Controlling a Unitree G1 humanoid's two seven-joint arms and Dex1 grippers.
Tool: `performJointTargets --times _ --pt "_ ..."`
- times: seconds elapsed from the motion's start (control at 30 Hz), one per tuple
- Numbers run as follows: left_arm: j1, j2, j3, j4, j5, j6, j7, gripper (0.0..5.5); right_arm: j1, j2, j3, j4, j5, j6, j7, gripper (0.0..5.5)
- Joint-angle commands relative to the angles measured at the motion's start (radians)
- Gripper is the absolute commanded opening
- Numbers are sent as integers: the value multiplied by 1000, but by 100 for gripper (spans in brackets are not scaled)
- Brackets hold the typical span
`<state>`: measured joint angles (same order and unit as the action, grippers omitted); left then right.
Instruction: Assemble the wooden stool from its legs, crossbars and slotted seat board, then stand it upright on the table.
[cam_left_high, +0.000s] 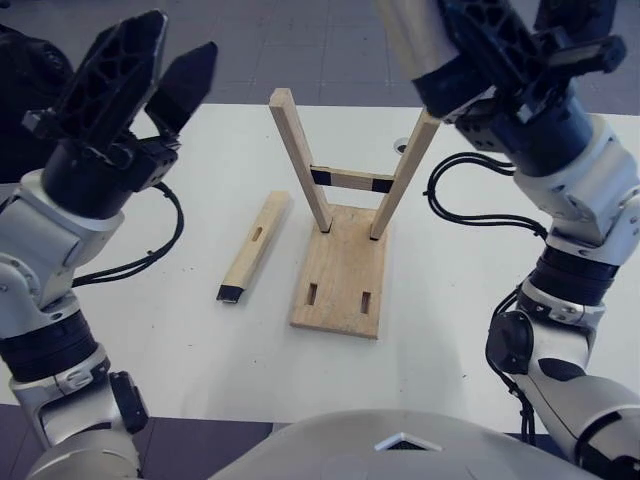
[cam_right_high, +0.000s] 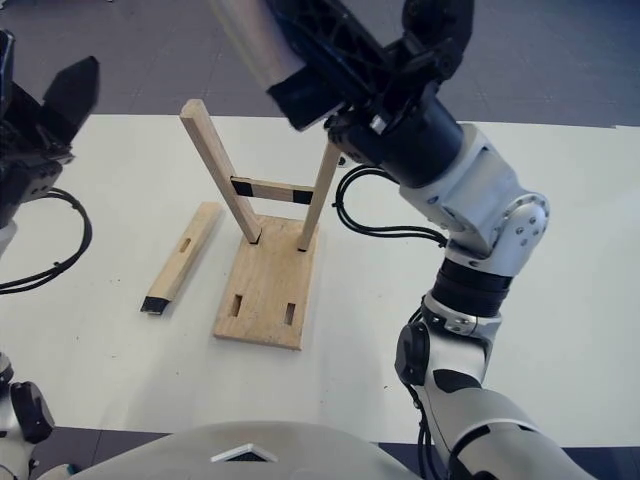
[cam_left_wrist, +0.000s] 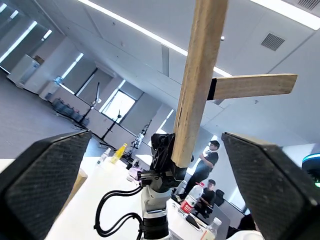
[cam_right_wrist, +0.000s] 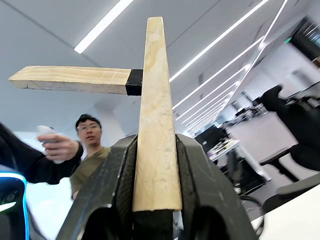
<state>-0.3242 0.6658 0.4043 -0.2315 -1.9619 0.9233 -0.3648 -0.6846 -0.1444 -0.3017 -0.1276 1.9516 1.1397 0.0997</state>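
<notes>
The slotted seat board (cam_left_high: 340, 285) lies flat on the white table (cam_left_high: 170, 340). Two legs stand in its far slots, leaning apart: the left leg (cam_left_high: 300, 160) and the right leg (cam_left_high: 400, 180). A crossbar (cam_left_high: 350, 180) with black ends joins them. My right gripper (cam_left_high: 442, 98) is shut on a separate leg with a crossbar attached, up in the air. To the left of the frame and above the table, my left gripper (cam_left_high: 180, 45) is held open with nothing in it. A loose wooden piece (cam_left_high: 253, 247) with a slot and a black tip lies left of the board.
Black cables (cam_left_high: 480, 200) from the right arm loop over the table to the right of the board. The board's two near slots (cam_left_high: 338, 296) hold nothing. Bare table stretches in front of the board and to its right.
</notes>
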Motion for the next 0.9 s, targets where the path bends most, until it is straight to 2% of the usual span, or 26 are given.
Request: performJointTargets --times 0.03,0.33,0.67,0.9 --pt "-69 -17 -74 31 13 38 -69 524 -46 14 50 47 21 57 79 98" --pt "-260 -71 -182 79 142 94 -339 524 -33 30 135 125 21 162 277 98" --pt "-302 -103 -174 39 175 96 -439 524 59 74 193 121 21 163 287 98" --pt "-309 -130 -194 33 330 44 -496 395 150 241 169 59 21 94 198 98"
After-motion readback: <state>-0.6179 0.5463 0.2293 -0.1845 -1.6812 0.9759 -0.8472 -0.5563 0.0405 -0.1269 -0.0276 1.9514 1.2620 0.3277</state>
